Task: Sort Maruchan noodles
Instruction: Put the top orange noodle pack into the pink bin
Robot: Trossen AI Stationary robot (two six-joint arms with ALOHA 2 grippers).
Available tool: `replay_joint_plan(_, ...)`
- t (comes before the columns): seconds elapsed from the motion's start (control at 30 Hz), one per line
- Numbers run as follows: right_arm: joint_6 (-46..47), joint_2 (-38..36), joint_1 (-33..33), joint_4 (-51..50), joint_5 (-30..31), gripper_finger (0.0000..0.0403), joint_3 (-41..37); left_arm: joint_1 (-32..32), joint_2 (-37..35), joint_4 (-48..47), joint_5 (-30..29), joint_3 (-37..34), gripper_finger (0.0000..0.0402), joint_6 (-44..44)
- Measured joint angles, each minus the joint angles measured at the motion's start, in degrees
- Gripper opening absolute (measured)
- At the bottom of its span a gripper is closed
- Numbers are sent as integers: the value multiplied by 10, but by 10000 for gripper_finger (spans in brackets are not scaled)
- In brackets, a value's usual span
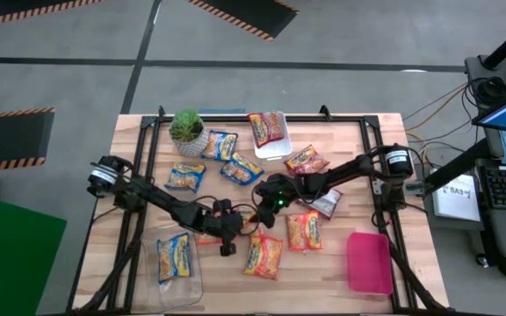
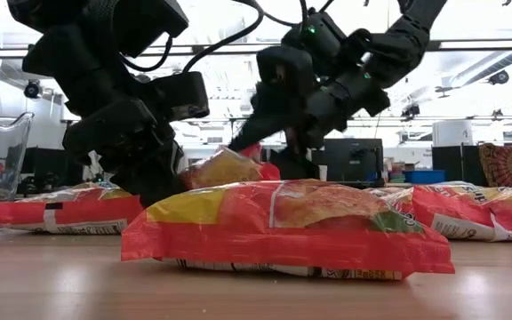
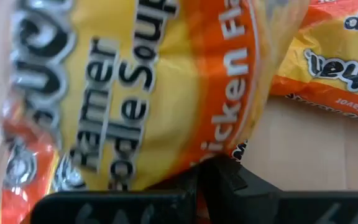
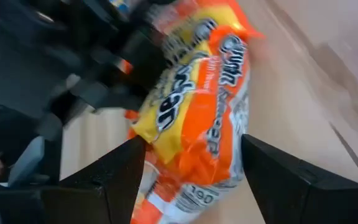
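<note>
At the table's left front we see a clear tray point(image 1: 179, 283) with a blue-and-yellow packet point(image 1: 174, 255) lying in it. Just right of it our left gripper point(image 1: 235, 230) is clenched on an orange-yellow chicken packet point(image 3: 154, 87), lifted a little off the wood near the table's middle. Our right gripper point(image 1: 262, 200) reaches in from the right with its fingers point(image 4: 110, 171) spread either side of that same packet, not yet closed on it. Further back stand a potted plant point(image 1: 187, 130), three blue-and-yellow packets point(image 1: 220, 145) beside it, and a white tray point(image 1: 275, 147) with a red packet point(image 1: 266, 127) in it. More orange packets point(image 1: 304, 231) lie near the front, and a pink tray point(image 1: 369, 262) sits at the right front
</note>
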Motion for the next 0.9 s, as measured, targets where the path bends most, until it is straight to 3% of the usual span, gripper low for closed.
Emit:
replay_joint_plan(0.3, 33, 0, 2, -9, -7, 242, 24, 0, 0, 6, -4, -1, 0, -11)
replay_joint_plan(0.47, 44, 0, 5, -29, 25, 232, 20, 0, 0, 10, -7, -1, 0, -15)
replay_joint_plan(0.9, 18, -2, 9, -43, 36, 58, 19, -1, -9, 18, -21, -1, 0, -11)
